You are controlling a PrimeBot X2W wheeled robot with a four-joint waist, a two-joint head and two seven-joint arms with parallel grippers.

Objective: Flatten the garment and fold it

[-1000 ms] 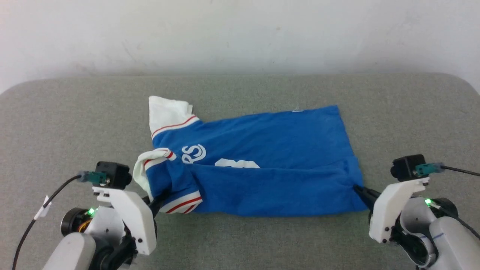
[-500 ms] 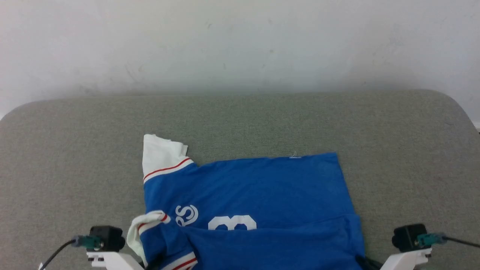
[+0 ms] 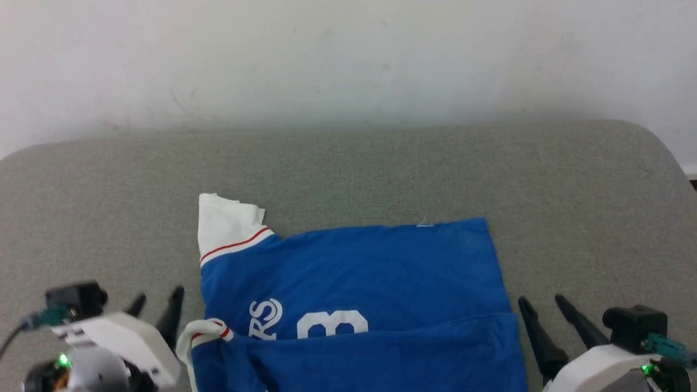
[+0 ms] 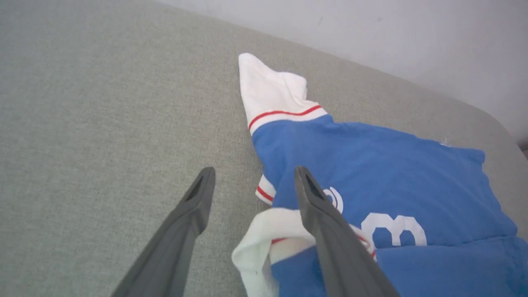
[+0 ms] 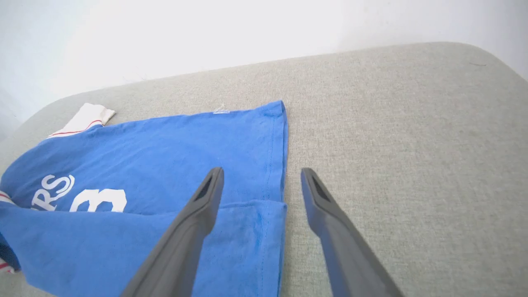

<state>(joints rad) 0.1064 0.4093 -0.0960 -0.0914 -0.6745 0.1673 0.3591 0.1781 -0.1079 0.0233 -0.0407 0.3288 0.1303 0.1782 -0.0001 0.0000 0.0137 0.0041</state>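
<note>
The shirt (image 3: 359,283) lies spread on the grey worktop (image 3: 348,174), in the middle towards the robot's side, with a pale wall (image 3: 348,54) behind. Its neck end points to the robot's left and its hem (image 5: 282,152) to the right. A white sleeve (image 3: 223,223) with a red stripe sticks out at the far left corner. The near long edge is folded over the body as a blue flap (image 3: 381,359), which hides the bottom of the white number (image 3: 332,325). Beside the number the white letters "RS" (image 3: 264,314) show. At the near left corner a white band with red stripes (image 3: 204,333) sits bunched and curled up. The left claw (image 3: 158,296) is open and grips nothing. In the head view it stands just beside the shirt's left edge, apart from it. In the left wrist view one finger (image 4: 330,231) crosses in front of the bunched band and the other (image 4: 181,231) is over bare worktop; I cannot tell whether either touches. The right claw (image 3: 542,300) is open too and empty, just beside the hem end. In the right wrist view the hem runs between its fingers, one over the flap and one over bare worktop.
</note>
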